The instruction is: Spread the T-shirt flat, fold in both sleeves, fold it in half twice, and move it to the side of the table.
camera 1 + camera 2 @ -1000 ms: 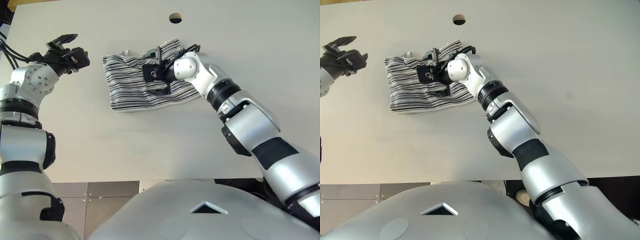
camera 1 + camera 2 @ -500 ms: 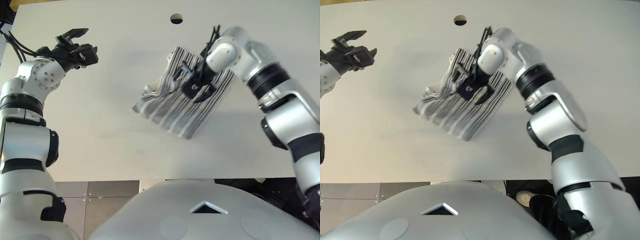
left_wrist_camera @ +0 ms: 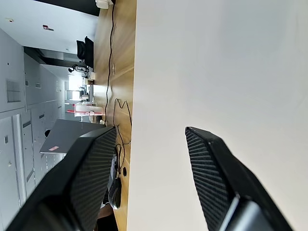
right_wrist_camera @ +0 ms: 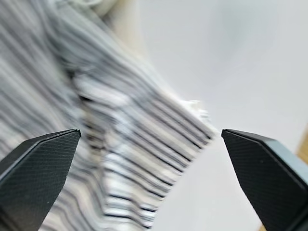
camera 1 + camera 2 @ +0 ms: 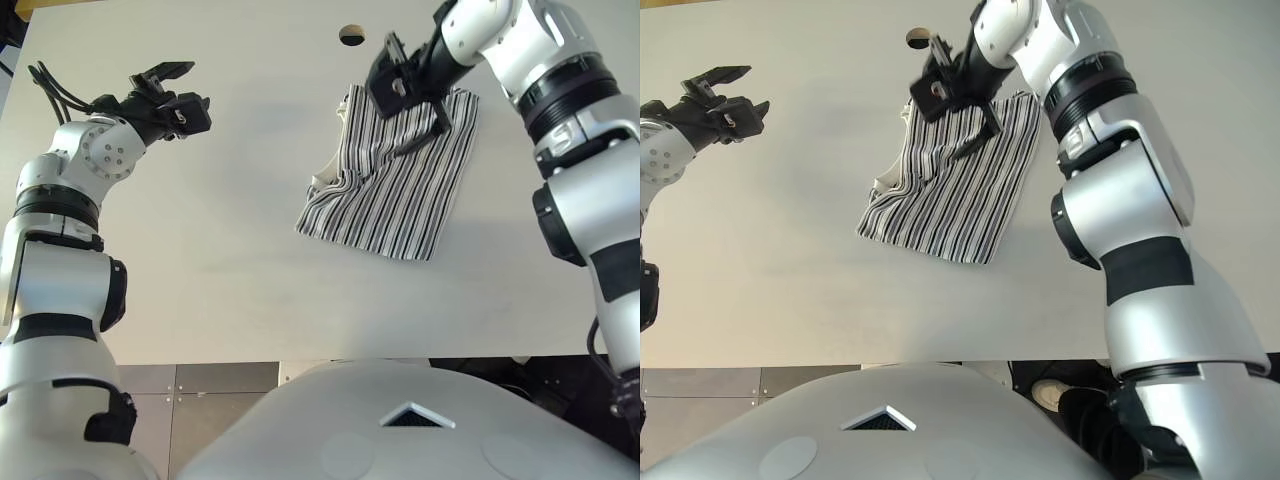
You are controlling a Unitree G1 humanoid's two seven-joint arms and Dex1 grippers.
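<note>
Hovering with right gripper (image 4: 150,134) spread wide above the far edge of the shirt (image 5: 395,190), folded and rumpled on the table (image 5: 250,250), right of centre. Holding left gripper (image 3: 150,130) open, well apart. Likely soft, light, limp; best pinched at a corner, through all layers.

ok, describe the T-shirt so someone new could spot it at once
On the white table, find the small round hole near the far edge. Just this side of it, beneath the open right gripper, lies the T-shirt, folded into a rough rectangle. It is the only striped thing on that plain surface.
</note>
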